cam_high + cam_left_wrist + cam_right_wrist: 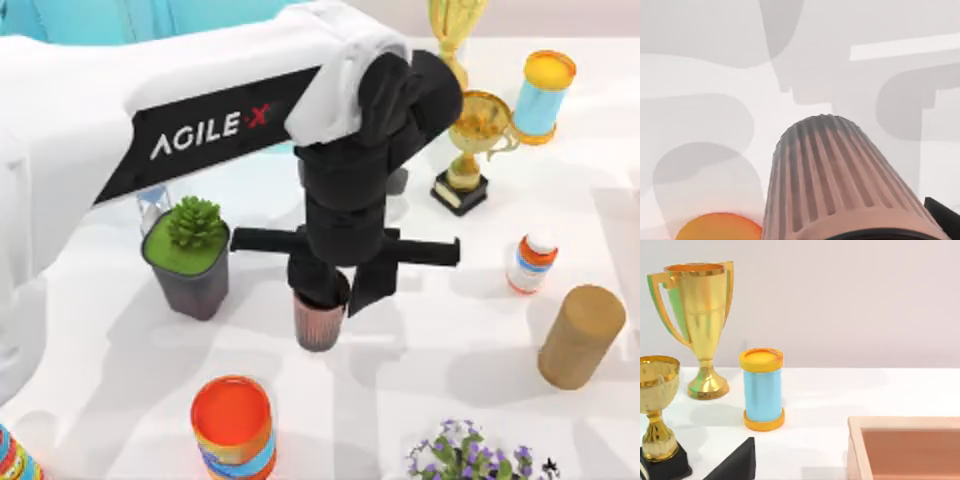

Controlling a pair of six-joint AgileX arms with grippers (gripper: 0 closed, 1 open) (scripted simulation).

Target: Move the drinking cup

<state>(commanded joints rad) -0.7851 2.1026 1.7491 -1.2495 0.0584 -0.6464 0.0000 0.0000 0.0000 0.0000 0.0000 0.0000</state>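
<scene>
The drinking cup [319, 328], a small ribbed copper-brown tumbler, stands near the middle of the table in the top view. My left gripper [347, 285] comes down on it from above. One dark finger sits in the cup's mouth and the other just outside its right rim, pinching the wall. In the left wrist view the cup's ribbed side [840, 175] is very close, with one dark fingertip [942, 212] beside its rim. A dark part of my right gripper [735, 462] edges into the right wrist view, far from the cup.
A plant pot [188, 258] stands left of the cup and an orange-rimmed can [233, 425] in front of it. Two gold trophies [478, 140], a blue can [543, 95], a small bottle [530, 262], a cork cylinder [580, 335] and purple flowers [470, 455] lie right. A wooden box [910, 447] is near the right arm.
</scene>
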